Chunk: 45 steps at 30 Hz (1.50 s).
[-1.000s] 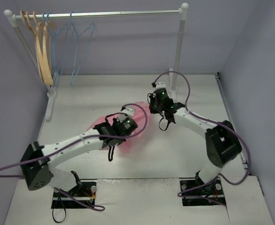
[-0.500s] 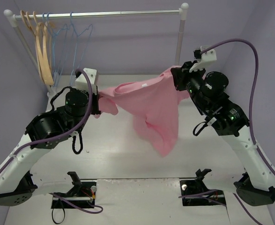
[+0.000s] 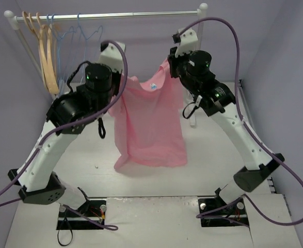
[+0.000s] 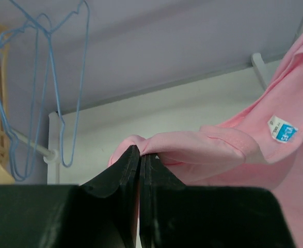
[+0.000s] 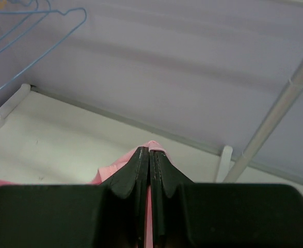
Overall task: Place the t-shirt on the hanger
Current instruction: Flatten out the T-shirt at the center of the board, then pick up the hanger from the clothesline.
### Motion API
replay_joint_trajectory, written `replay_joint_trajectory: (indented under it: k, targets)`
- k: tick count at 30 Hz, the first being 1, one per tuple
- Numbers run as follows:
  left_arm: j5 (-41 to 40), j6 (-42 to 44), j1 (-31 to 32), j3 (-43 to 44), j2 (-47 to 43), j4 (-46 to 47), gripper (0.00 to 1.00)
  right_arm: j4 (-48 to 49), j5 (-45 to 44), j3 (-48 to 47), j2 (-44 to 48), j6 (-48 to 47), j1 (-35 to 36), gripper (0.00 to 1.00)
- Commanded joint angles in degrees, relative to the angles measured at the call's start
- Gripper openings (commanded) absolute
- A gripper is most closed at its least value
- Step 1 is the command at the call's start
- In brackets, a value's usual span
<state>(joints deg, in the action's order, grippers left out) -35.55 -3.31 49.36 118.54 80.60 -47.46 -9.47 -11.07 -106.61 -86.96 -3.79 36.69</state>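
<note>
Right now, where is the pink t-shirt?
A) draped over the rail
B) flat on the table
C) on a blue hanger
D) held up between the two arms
D: the left end effector and right end effector each pinch a shoulder of the t-shirt, which hangs between them.

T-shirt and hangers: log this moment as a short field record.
t-shirt: held up by both shoulders, hanging open, label showing
left gripper: shut on one shoulder
right gripper: shut on the other shoulder
blue hangers: on the rail, far left, untouched
wooden hangers: on the rail beside them
progress: t-shirt not yet on a hanger
</note>
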Motion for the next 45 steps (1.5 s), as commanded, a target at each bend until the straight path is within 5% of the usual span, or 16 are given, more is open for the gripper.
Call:
replay_joint_trajectory:
  k: [1, 6, 12, 16, 22, 30, 31, 35, 45]
  targets:
    - [2.8, 5.9, -6.2, 13.5, 4.6, 2.5, 0.0, 12.8, 1.8, -10.5, -3.6, -5.6, -1.9, 0.0]
    - [3.6, 10.3, -7.9, 23.1, 8.8, 7.0, 0.0, 26.8, 8.2, -7.4, -1.6, -6.8, -2.3, 0.0]
    - [11.3, 8.8, -7.8, -3.9, -9.0, 22.4, 0.0, 47.4, 13.3, 18.5, 14.8, -6.9, -2.2, 0.0]
    - [14.5, 6.0, -7.8, -20.5, -17.7, 23.0, 0.0, 40.0, 13.5, 28.0, 22.2, -4.9, -2.1, 0.0]
    - [16.6, -10.8, -7.7, -46.3, -26.2, 21.2, 0.0, 28.3, 11.2, 51.7, 34.6, 8.9, -1.3, 0.03]
    - [23.3, -30.6, -6.2, -73.6, -33.7, 19.8, 0.35, 10.5, 7.4, 70.1, 50.6, 29.2, 6.5, 0.49]
    - [23.4, -31.6, -6.0, -74.2, -35.1, 18.8, 0.38, 7.6, 6.4, 70.8, 51.6, 30.8, 7.8, 0.58]
    - [22.4, -33.1, -5.9, -72.0, -35.7, 11.2, 0.52, 3.9, 0.2, 69.2, 51.7, 31.9, 10.6, 0.64]
    - [15.2, -33.3, -6.2, -52.5, -25.9, -0.9, 0.53, 8.4, -2.7, 54.9, 30.4, 24.2, 10.6, 0.69]
